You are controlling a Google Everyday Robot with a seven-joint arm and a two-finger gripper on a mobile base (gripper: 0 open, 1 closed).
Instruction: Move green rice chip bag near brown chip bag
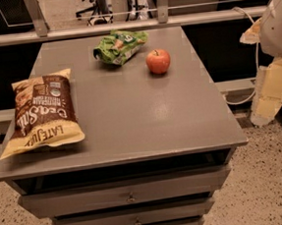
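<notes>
The green rice chip bag (120, 47) lies crinkled at the far middle of the grey table (146, 119). The brown chip bag (43, 111) lies flat at the table's left edge, its pale yellow end toward the front. The two bags are well apart. My gripper (271, 93) is at the right edge of the view, beside the table and above its top, under the white arm housing (278, 21). It is far from both bags and holds nothing that I can see.
A red apple (158, 61) stands just right of the green bag. The table has drawers (131, 196) in front. A rail (123, 26) runs behind the table. Speckled floor (270, 182) lies to the right.
</notes>
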